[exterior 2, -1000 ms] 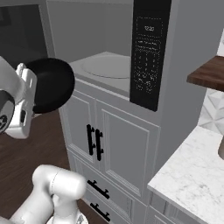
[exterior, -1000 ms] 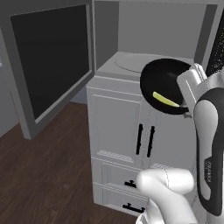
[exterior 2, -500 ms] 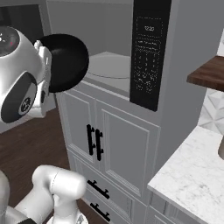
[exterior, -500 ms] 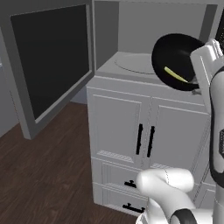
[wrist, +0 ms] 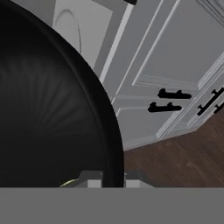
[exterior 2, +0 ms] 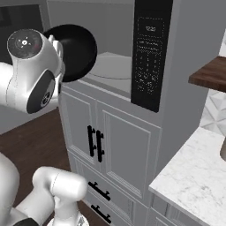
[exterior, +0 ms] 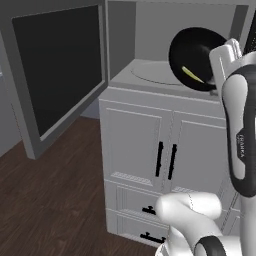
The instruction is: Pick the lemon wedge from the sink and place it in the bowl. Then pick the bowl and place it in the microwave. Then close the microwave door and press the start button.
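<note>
Bowl held at the microwave mouth, tilted hard — cavity lies just beyond it.

Nearest me, the gripper [wrist: 107, 180] has its jaws clamped across the rim of the bowl [exterior: 192, 57], one fingertip on each side of the black lip in the hand view. The bowl hangs almost on edge, its open face turned toward the left base camera, and the lemon wedge [exterior: 192, 75] lies low on the inner wall. Just past the bowl sits the pale turntable [exterior 2: 110, 68] inside the microwave [exterior 2: 152, 53]. I judge the bowl must level out, then travel inward over the sill. Farthest left, the microwave door [exterior: 55, 70] stands swung wide.
</note>
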